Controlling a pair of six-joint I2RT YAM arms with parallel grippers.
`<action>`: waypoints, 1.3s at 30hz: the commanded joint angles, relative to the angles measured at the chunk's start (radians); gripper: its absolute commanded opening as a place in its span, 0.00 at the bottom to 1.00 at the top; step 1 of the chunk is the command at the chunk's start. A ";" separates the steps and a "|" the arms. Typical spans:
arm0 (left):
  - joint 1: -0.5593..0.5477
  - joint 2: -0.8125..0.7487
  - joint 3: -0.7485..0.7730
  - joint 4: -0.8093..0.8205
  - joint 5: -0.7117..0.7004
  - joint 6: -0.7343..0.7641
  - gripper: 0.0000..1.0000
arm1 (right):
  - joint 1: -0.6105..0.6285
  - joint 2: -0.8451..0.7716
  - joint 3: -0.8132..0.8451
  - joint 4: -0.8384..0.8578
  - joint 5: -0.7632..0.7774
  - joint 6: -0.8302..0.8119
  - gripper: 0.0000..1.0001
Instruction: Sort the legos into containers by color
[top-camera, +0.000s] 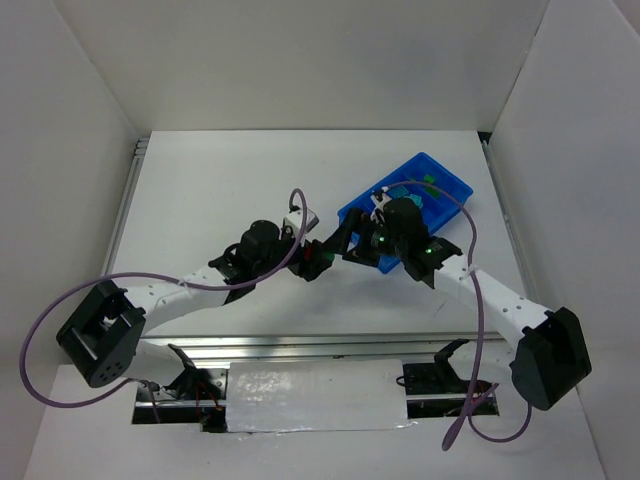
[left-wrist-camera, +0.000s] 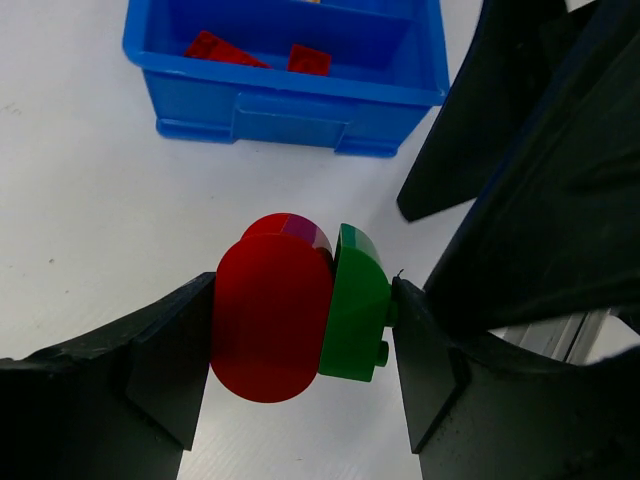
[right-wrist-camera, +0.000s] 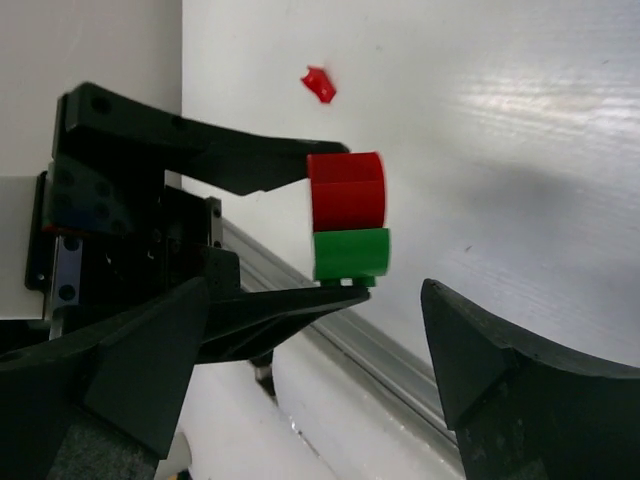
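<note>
tray (left-wrist-camera: 290, 100) compartment: two red legos (left-wrist-camera: 225, 48) | left end effector (left-wrist-camera: 300, 330): holds red-green pair (left-wrist-camera: 270, 320)

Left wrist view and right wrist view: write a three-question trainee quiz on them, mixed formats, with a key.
1. True or false: the left gripper clamps a red brick and a green brick joined together.
2. The loose bricks in the blue tray, nearest compartment in the left wrist view, are: A yellow, B red, C teal?
3. Fill in: the right gripper stands ___ (open or shut).
Key: 1 true; 2 B; 3 open.
</note>
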 joint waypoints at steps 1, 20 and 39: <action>-0.020 -0.040 0.011 0.101 0.051 0.051 0.00 | 0.041 0.008 -0.006 0.061 0.008 0.023 0.92; -0.063 -0.113 0.020 0.095 0.028 0.058 0.67 | 0.057 0.046 -0.158 0.374 -0.219 0.103 0.00; -0.062 -0.281 0.389 -0.608 0.094 -0.151 0.99 | -0.233 -0.066 -0.386 1.183 -0.838 -0.006 0.00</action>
